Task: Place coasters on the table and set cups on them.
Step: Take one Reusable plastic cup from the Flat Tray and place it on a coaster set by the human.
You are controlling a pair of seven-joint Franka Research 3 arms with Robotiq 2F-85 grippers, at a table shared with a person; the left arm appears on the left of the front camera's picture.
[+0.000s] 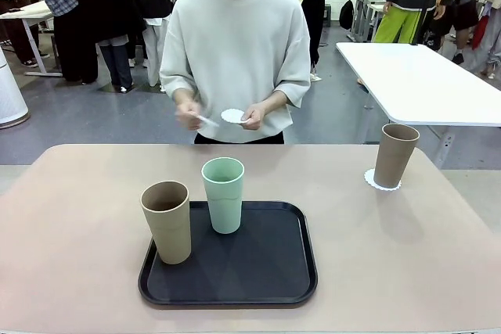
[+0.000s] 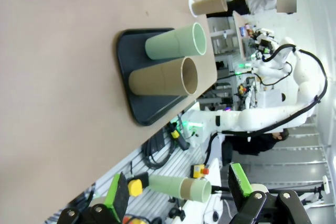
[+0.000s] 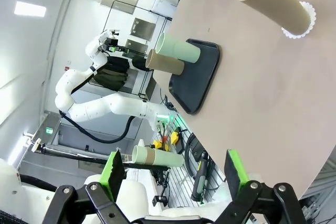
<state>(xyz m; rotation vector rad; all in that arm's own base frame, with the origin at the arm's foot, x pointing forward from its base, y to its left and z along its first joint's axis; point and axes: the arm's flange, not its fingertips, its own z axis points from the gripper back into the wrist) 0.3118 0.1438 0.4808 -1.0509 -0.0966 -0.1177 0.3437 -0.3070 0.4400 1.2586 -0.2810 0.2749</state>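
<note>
Both spread, empty: left gripper (image 2: 178, 187), right gripper (image 3: 174, 171), short of near table (image 1: 78, 193) edge. Tan cup (image 1: 167, 220), mint cup (image 1: 224, 193) upright on black tray (image 1: 274, 271), near-left; left arm nearer. Next coaster (image 1: 232, 116) in person's hands (image 1: 252, 120), far centre

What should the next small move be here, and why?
Probably the person's hand lays the scalloped white round coaster it holds on the bare beige-pink tabletop. Only one tan-brown tumbler stands on a coaster; the pale mint tumbler and second tan tumbler stand on the black square tray.
</note>
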